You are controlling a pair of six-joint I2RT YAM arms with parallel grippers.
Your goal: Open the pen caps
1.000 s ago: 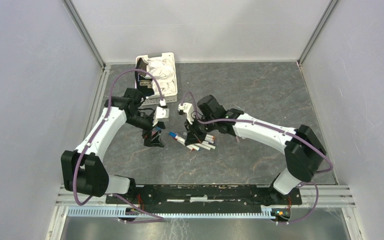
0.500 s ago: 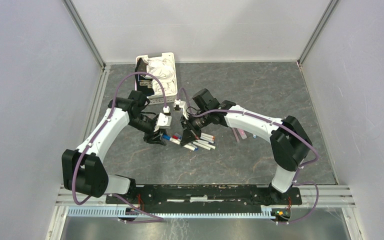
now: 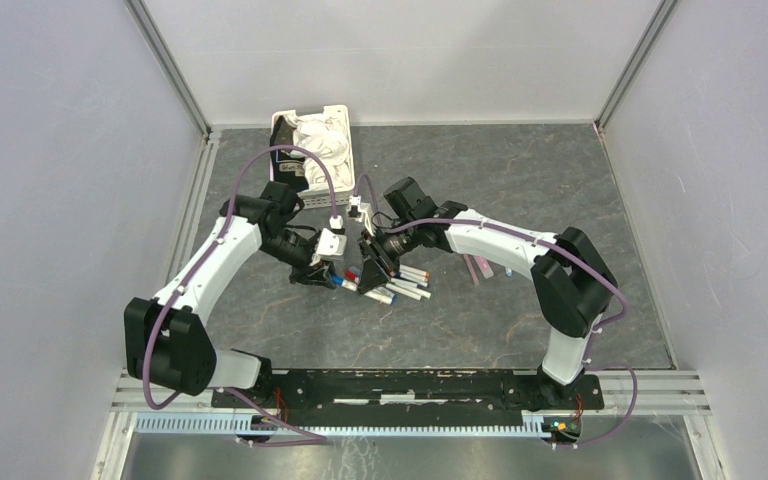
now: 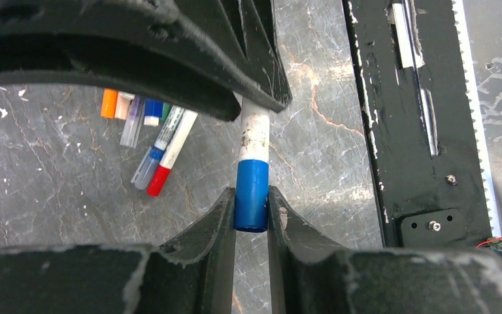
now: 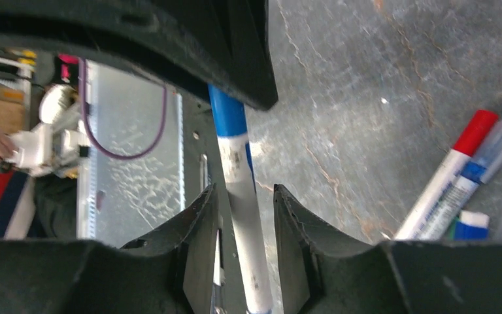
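A white-barrelled pen [image 4: 255, 134] with a blue pen cap [image 4: 251, 190] spans the gap between my two grippers above the table. My left gripper [image 4: 251, 197] is shut on the blue cap. In the right wrist view the barrel [image 5: 240, 176] runs between the fingers of my right gripper [image 5: 243, 196], which stand open with a gap on each side. The blue cap [image 5: 225, 111] shows at the far end. The two grippers meet near the table's middle, left gripper [image 3: 328, 276] and right gripper [image 3: 370, 268]. Several other capped pens [image 3: 405, 286] lie just right of them, among them a red cap [image 4: 159, 180] and an orange cap [image 4: 108, 103].
A white slotted basket [image 3: 344, 150] holding crumpled white cloth stands at the back left. Two pinkish pens [image 3: 480, 268] lie under the right forearm. The black base rail [image 3: 400, 385] runs along the near edge, grey walls on three sides.
The left gripper closed on the pen's blue cap. The right gripper, shut on the barrel before, has opened.
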